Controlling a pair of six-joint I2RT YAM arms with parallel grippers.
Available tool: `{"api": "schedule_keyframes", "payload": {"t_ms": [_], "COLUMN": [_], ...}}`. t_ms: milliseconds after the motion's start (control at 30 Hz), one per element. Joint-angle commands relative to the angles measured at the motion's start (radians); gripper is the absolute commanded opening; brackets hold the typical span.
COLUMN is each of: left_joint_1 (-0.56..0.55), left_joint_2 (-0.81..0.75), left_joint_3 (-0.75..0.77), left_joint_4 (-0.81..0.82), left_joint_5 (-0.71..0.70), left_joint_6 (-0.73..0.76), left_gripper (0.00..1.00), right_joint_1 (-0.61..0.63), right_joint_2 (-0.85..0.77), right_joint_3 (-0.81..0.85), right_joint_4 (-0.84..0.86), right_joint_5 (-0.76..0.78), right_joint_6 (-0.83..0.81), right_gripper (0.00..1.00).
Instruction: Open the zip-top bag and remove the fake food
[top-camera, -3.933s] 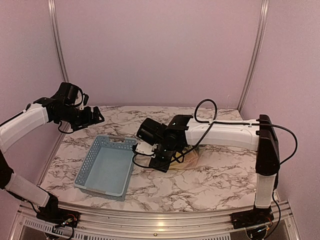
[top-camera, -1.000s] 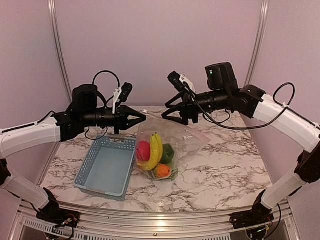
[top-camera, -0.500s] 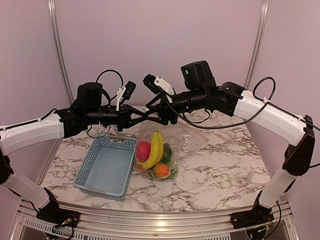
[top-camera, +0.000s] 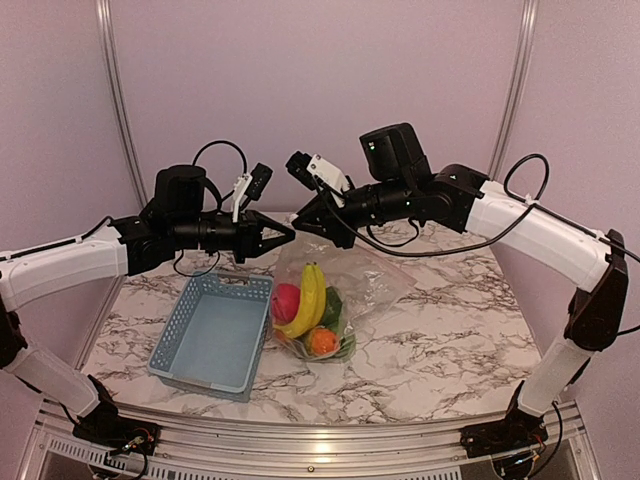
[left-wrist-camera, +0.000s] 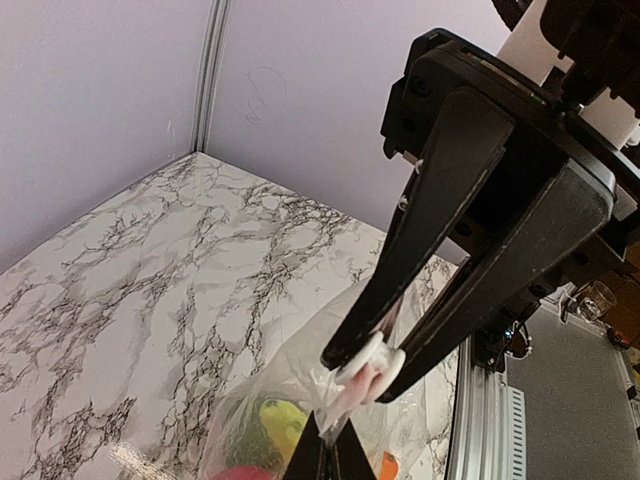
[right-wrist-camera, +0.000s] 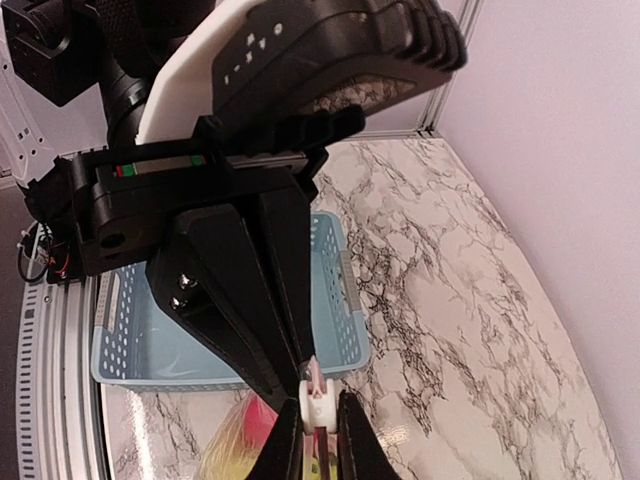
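zip-top bag (top-camera: 375, 282) | fake food (top-camera: 311, 300) inside | left hand (top-camera: 289, 236) and right hand (top-camera: 299, 224) both clamped on its top edge

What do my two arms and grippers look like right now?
The left arm and right arm have white shells, black joints and black cables looping off them. The left gripper and right gripper are black, with long tapering fingers. A green light glows on the right arm's black wrist block.
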Motion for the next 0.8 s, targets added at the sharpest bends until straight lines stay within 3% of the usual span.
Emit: {"api": "schedule_keyframes", "payload": {"t_ms": [0, 333, 767], "left_joint_1": [-0.004, 0.033, 0.067], "left_joint_2": [0.010, -0.011, -0.035], "left_joint_3": [0.033, -0.013, -0.061], "left_joint_4": [-0.031, 0.087, 0.173], "left_joint_5": [0.006, 0.000, 0.002], "left_joint_6": [-0.006, -0.081, -0.125], "left_gripper": [0.00, 0.00, 0.00], "right_joint_1": [-0.001, -0.056, -0.106], "right_joint_2": [0.007, -0.070, -0.174], "right_joint_3": [0.043, -0.077, -0.218], "right_joint_4": [-0.025, -0.030, -0.039], "right_joint_5": [0.026, 0.002, -0.016], "right_joint_6": [0.002, 0.042, 0.081], "right_gripper": [0.09, 0.02, 0.00]}}
